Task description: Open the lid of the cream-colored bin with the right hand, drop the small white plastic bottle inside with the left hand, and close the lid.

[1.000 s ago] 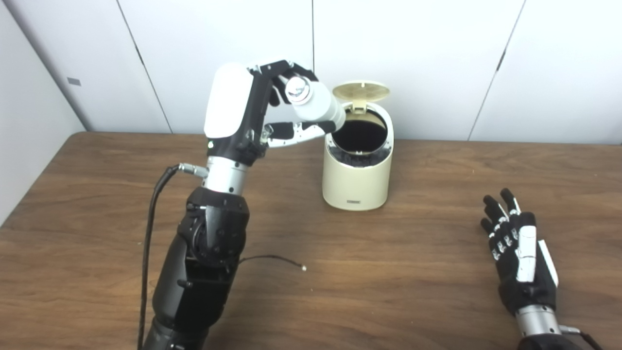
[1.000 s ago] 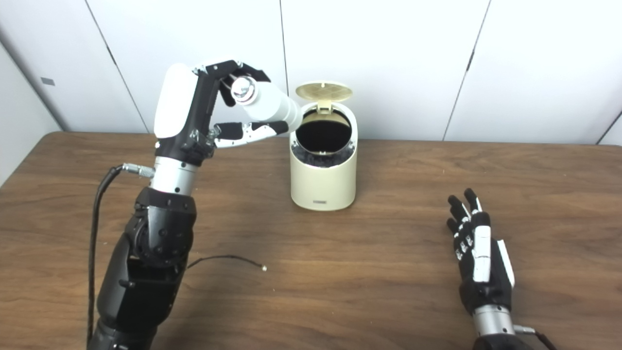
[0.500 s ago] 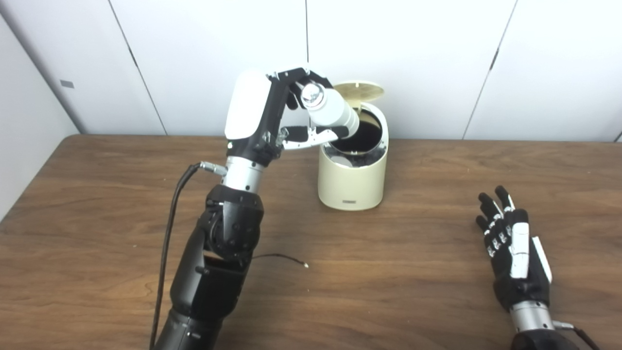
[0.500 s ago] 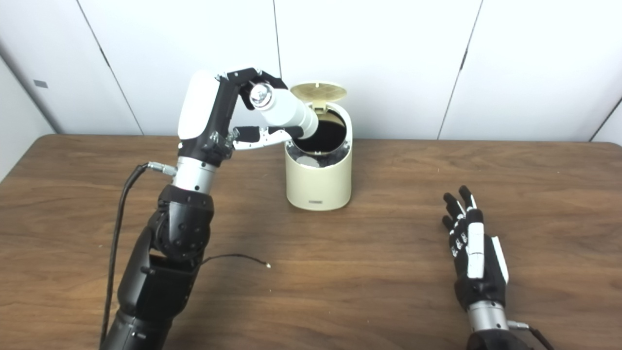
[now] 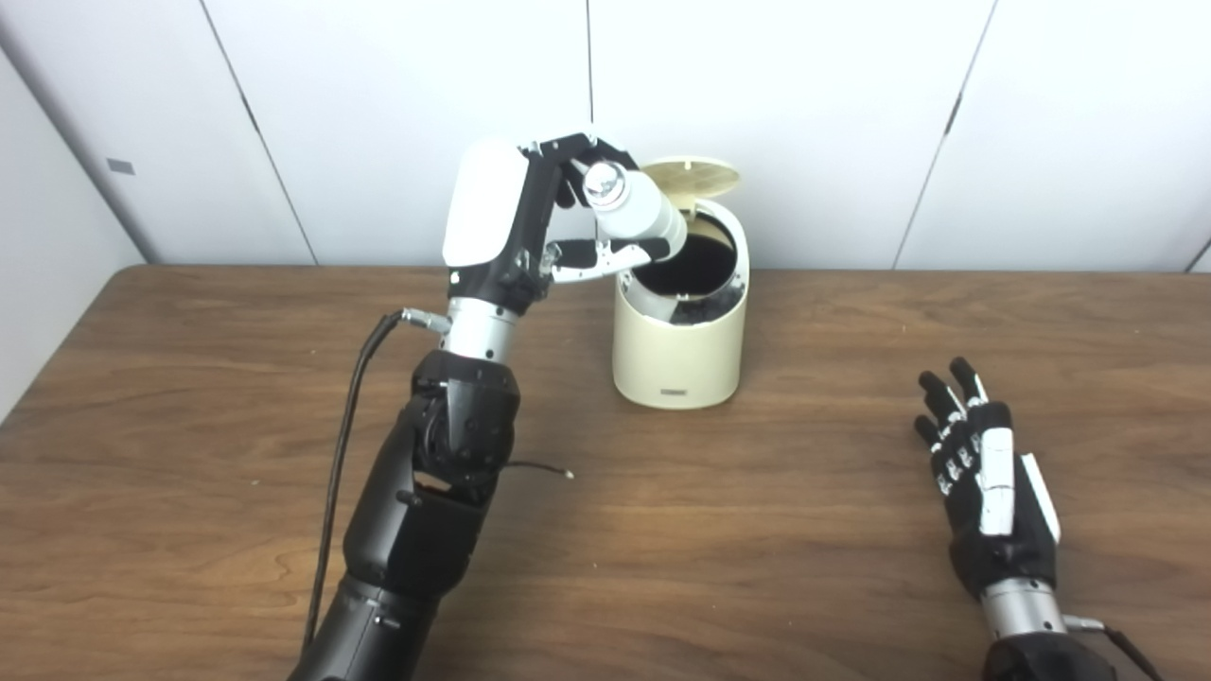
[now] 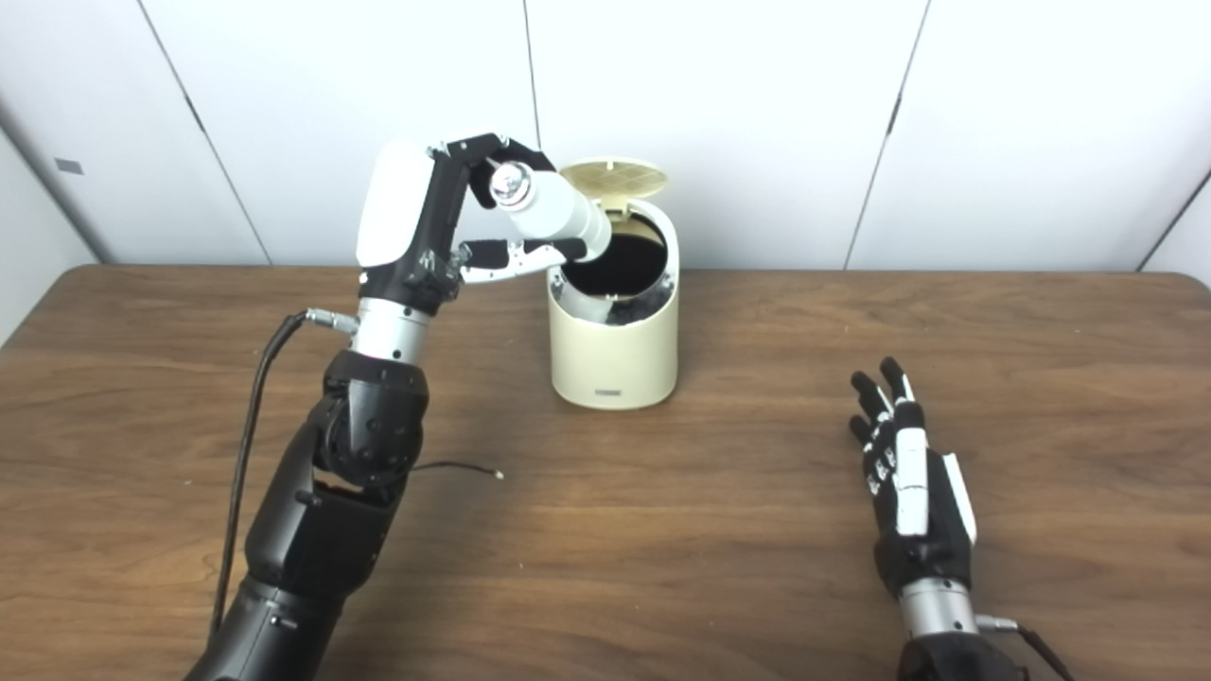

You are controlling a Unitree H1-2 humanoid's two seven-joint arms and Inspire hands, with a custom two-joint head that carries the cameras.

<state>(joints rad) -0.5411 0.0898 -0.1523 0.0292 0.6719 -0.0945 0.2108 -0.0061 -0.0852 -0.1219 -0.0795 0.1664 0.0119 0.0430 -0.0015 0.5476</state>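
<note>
We see our left hand [image 5: 530, 222] clamped on the white bottle [image 5: 636, 210], tilted over the lid-up cream bin [image 5: 676, 331] on the brown wooden table [image 5: 757, 530] before white wall panels [image 5: 804, 123], our right hand [image 5: 989, 497] spread empty.

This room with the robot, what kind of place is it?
Probably a robot test room: a bare wooden table, plain white wall panels behind it, and only a small cream bin set out for the left hand to practise on.
</note>
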